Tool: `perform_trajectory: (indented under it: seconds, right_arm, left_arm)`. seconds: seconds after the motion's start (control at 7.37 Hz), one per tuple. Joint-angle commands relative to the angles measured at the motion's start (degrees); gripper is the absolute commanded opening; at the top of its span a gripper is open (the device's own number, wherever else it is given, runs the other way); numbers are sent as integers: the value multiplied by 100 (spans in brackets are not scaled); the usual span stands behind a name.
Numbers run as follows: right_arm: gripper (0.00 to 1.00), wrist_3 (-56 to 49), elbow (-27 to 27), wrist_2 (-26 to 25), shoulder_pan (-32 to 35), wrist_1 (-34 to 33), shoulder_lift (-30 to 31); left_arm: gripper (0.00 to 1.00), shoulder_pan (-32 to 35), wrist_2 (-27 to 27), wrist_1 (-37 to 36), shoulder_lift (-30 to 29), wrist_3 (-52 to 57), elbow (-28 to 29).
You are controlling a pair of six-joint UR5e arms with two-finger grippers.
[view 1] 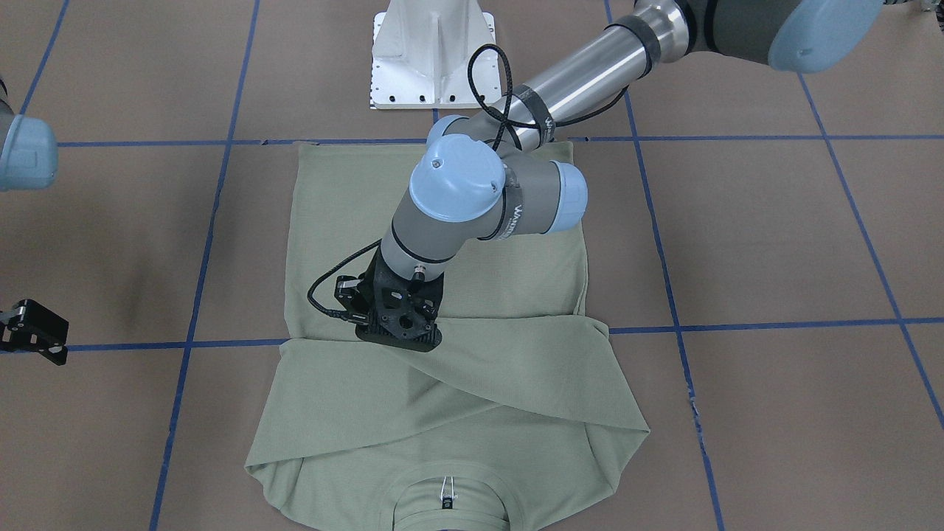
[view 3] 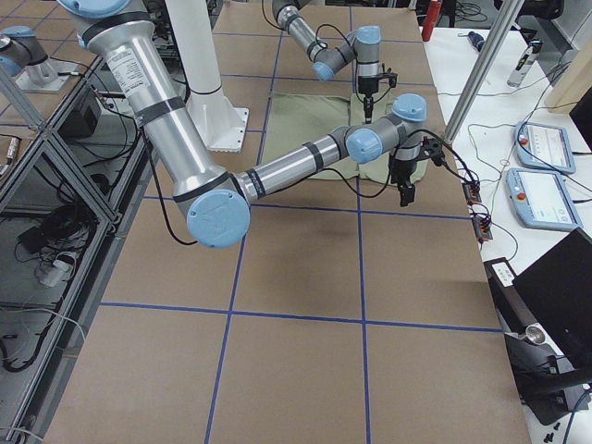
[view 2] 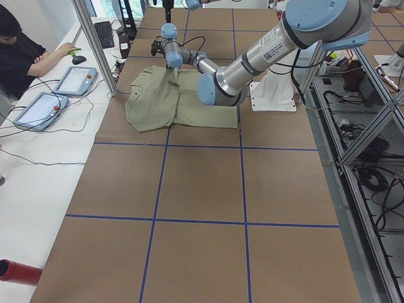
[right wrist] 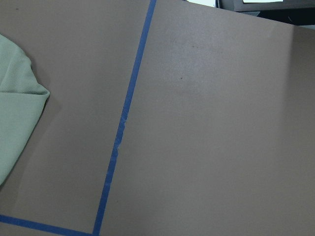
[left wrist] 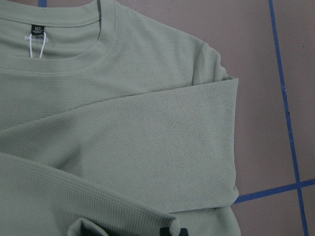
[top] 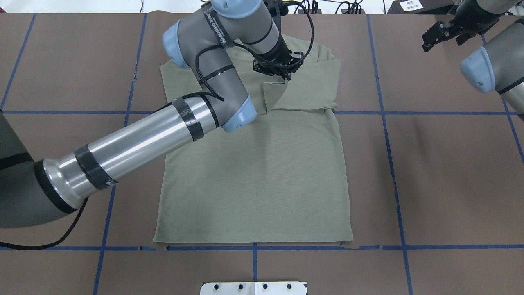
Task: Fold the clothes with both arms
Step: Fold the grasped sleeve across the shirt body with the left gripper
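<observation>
The pale sage-green shirt (view 1: pixel 457 413) lies flat on the brown table, collar (view 1: pixel 450 509) at the far edge from the robot's base, both sleeves folded across the chest. My left gripper (view 1: pixel 402 335) is raised above the shirt, shut on the cuff end of one sleeve, which rises to it in the overhead view (top: pixel 282 76). In the left wrist view the cuff hem drapes over the fingertips (left wrist: pixel 172 231), and the neck label (left wrist: pixel 37 28) shows. My right gripper (top: pixel 444 35) hangs open and empty, off to the side of the shirt (top: pixel 258 176).
The white pedestal base (view 1: pixel 431 59) stands just beyond the shirt's hem. Blue tape lines (view 1: pixel 737 324) grid the table. A shirt corner (right wrist: pixel 15 93) shows at the right wrist view's left edge. An operator (view 2: pixel 19 57) and tablets (view 2: pixel 76 79) sit at the far table edge.
</observation>
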State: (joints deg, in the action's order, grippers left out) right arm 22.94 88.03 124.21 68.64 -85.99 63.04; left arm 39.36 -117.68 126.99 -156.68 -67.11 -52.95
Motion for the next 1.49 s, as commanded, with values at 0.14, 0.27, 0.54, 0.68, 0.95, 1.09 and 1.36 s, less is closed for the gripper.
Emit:
perform_trajectory:
  seconds: [0.14,0.27,0.54,0.68,0.95,1.09,1.36]
  right_arm:
    - [100,0,13,7,0,3,-2]
    - [100,0,13,-2,0,3,-2]
    - [100,0,4,-2,0,3,-2]
    - [100,0,-5,-2,-9,3,-2]
    - [100,17,-14,-2,-18,3,-20]
    - [100,96,-5,7,-18,-5,6]
    - [100,341,47,252,-87,29,42]
  left_arm:
    - [0,-375,358,386,-187,-152,222]
    - [0,-393,386,675,-223,-196,415]
    - [100,-472,456,941,-206,-571,443]
    - [100,-499,448,907,-197,-636,417]
    - [100,-464,395,365,-170,-549,208]
    - [100,-412,290,-300,-144,-305,-29]
    - [100,-10,-33,-1070,415,686,-696]
